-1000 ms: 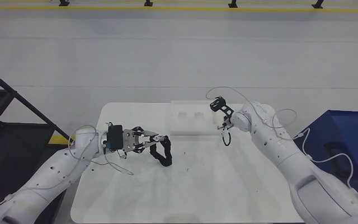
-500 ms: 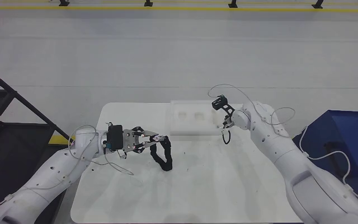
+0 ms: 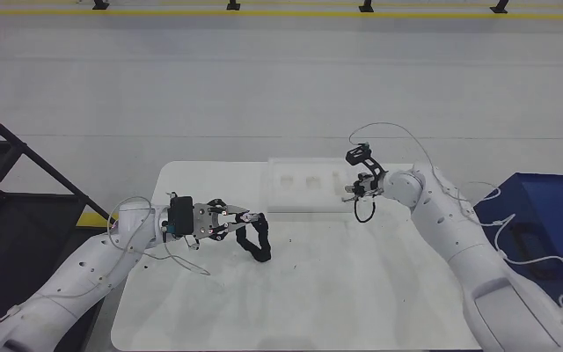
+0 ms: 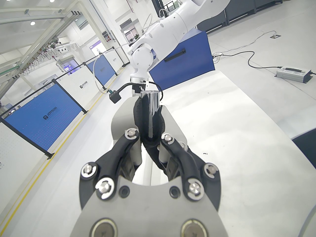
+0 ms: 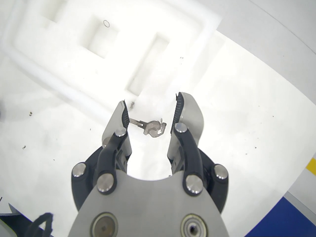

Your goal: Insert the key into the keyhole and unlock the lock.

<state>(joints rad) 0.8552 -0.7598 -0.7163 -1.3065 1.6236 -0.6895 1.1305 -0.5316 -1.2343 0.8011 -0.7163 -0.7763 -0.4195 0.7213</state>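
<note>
Now: R claw (image 5: pixel 151 102) spread over key (image 5: pixel 151 127), shaft finger-to-finger; L claw (image 4: pixel 148 122) grasping lock (image 4: pixel 151 102).

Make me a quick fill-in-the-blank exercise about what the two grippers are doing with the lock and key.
1. The left gripper is shut on the ____.
2. The right gripper hangs ____ over the key.
3. The key rests on a ____ surface.

Missing words: lock; open; white.
</note>
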